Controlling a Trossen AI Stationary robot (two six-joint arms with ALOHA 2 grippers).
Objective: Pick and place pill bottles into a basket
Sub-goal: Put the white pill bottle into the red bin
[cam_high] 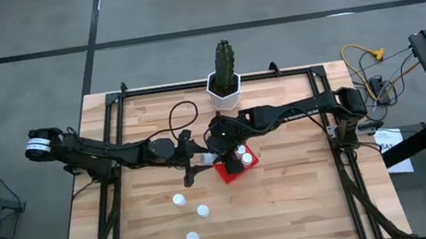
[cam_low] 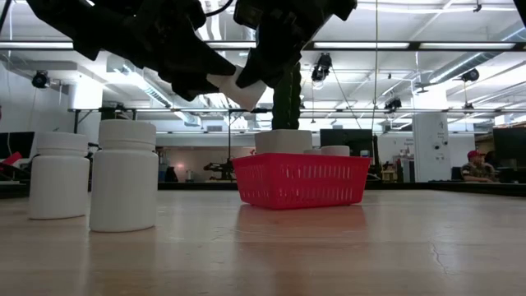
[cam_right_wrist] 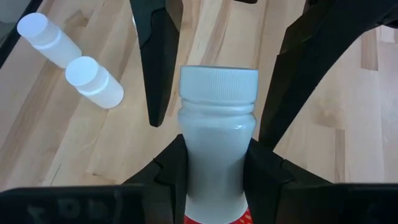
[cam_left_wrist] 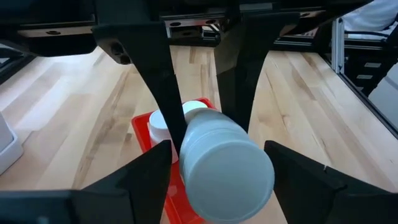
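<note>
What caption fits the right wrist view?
Right gripper clamps a white pill bottle above the red basket; left gripper's open fingers flank its cap.

Matt white plastic bottle [cam_right_wrist: 217,137], meshed red plastic basket [cam_low: 301,180], wooden table [cam_high: 306,198].

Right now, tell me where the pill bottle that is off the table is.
The pill bottle is held in the right end effector, above the red basket near mid-table, between the open fingers of the left end effector.
</note>
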